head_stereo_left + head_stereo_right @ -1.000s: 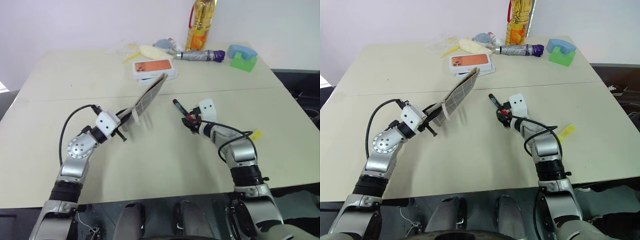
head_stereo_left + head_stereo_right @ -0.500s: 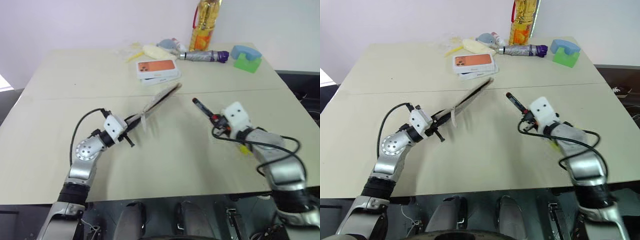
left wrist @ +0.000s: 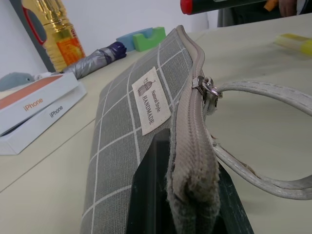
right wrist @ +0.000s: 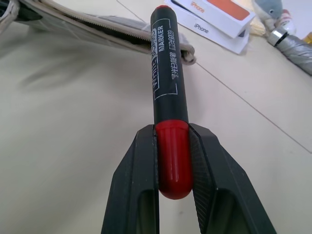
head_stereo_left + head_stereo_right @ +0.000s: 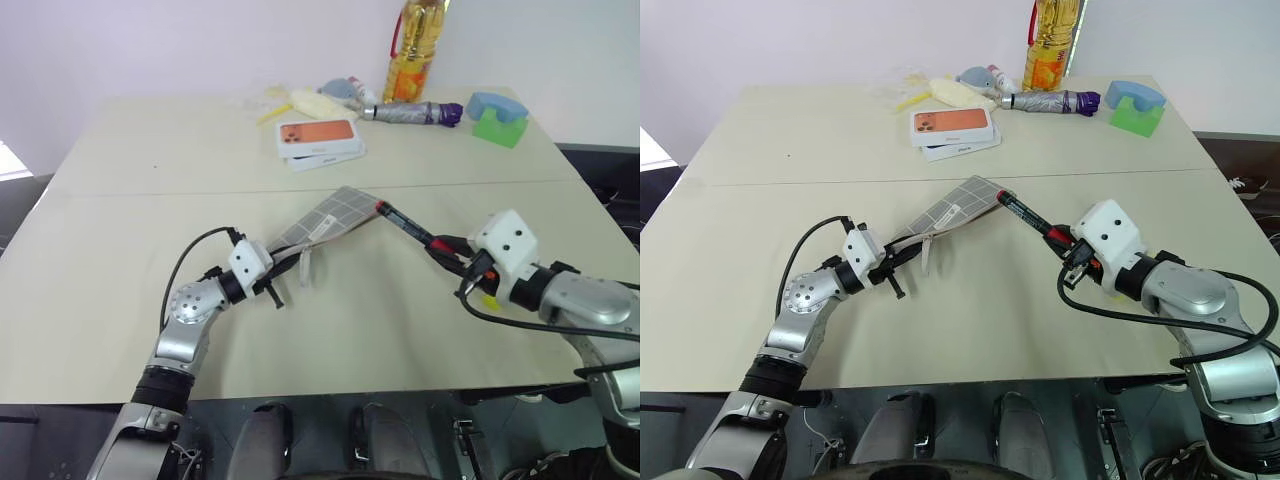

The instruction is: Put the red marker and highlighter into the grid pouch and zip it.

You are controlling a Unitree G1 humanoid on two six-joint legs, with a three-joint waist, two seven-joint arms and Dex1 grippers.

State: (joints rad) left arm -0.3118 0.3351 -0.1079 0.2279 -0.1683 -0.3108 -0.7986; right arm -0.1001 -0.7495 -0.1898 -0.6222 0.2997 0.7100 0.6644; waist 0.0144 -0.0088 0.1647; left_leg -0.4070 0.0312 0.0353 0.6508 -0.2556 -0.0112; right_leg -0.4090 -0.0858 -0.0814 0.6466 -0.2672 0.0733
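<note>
Red marker (image 5: 1030,215), clamped by its red end in right claw (image 5: 1068,243), points long-axis at grid pouch (image 5: 958,207) mouth. Left claw (image 5: 284,262) grips pouch's near end.

The left hand (image 5: 902,256) is gripping one end of the grid pouch (image 5: 958,207) above the table (image 5: 790,180). The right hand (image 5: 1064,240) is pinching the red marker (image 5: 1028,217), its far tip just above the pouch's raised end.

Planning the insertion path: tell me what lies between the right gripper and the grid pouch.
Only the red marker, clamped in the right gripper, its far tip at the grid pouch; seen in both eye views.
</note>
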